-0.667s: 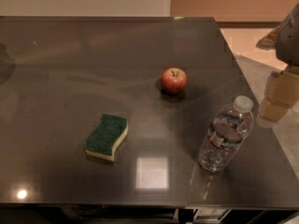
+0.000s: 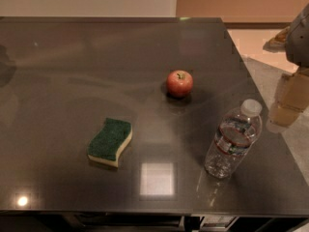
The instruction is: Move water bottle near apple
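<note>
The water bottle [image 2: 233, 138] is clear plastic with a white cap and a red and dark label band. It stands at the front right of the dark table [image 2: 72, 62]. The red apple [image 2: 180, 83] with a short stem sits near the table's middle, behind and to the left of the bottle, well apart from it. My gripper [image 2: 288, 100] shows as a blurred beige and grey shape at the right edge of the view. It is beyond the table's right edge, to the right of the bottle, and is not touching it.
A green sponge [image 2: 110, 141] with a yellow underside lies at the front left of the table. The table's right edge runs close behind the bottle, with light floor [image 2: 256, 42] beyond it. A wall stands behind the table.
</note>
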Tool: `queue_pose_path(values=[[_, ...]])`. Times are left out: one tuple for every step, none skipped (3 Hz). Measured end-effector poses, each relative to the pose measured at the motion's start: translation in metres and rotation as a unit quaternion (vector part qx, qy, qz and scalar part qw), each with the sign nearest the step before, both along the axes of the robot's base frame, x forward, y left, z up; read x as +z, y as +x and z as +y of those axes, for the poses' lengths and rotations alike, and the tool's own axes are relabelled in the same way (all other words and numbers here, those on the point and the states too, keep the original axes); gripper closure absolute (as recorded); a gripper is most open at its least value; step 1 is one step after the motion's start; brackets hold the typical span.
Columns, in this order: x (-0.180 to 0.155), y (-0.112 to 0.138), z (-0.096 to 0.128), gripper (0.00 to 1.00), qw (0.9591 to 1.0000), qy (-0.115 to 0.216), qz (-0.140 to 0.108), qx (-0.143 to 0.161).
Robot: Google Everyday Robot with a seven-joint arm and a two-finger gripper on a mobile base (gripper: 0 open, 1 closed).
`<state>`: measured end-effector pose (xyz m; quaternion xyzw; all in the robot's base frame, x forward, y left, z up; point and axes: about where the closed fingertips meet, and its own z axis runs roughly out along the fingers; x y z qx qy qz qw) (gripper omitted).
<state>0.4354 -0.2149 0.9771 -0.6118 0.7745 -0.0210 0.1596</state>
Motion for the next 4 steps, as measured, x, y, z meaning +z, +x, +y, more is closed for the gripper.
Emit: queue_pose_path(values=[[0.001, -0.014, 0.003, 0.00, 0.9992, 0.029, 0.014, 0.026], [-0.002, -0.034, 0.013, 0.00, 0.9955, 0.075, 0.019, 0.054], [-0.011, -0.049, 0.027, 0.00, 0.9890, 0.124, 0.019, 0.079], [-0.024, -0.057, 0.039, 0.00, 0.9819, 0.163, 0.018, 0.094]])
